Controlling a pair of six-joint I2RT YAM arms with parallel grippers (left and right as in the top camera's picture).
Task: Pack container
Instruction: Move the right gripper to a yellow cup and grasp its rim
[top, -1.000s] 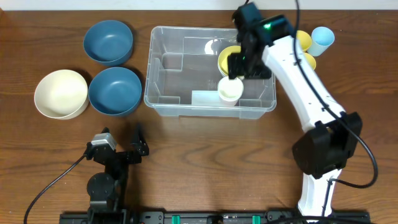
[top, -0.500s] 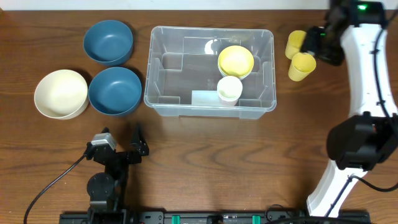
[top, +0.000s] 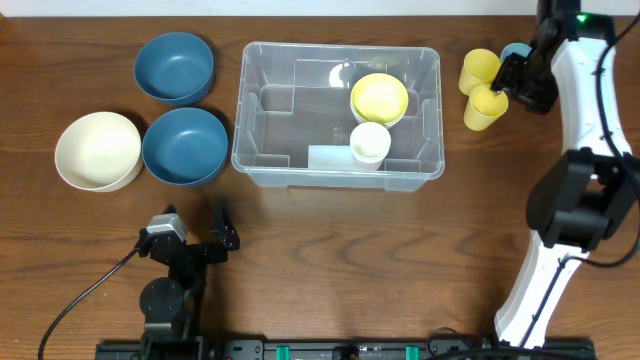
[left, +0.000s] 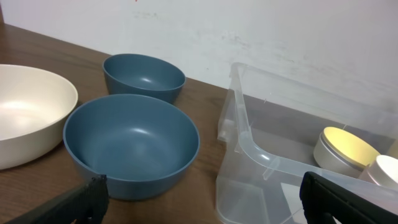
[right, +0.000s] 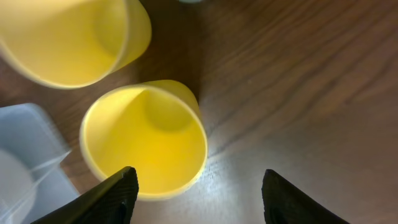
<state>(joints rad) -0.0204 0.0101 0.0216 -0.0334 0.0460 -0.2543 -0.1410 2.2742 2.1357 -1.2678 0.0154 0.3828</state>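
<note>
Partly packed: bowl (top: 379, 98) and cup (top: 369, 143) in container (top: 241, 110), more outside. Right fingers (right: 115, 190) apart over yellow cup (right: 143, 146), seemingly empty.

No legible text or numbers, pale label (top: 328, 158) inside the container (top: 241, 120) too small to read

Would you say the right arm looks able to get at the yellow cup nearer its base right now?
Probably yes: the right arm hovers just above that yellow cup, jaws open and empty, nothing between; the other cup stands close beside it.
</note>
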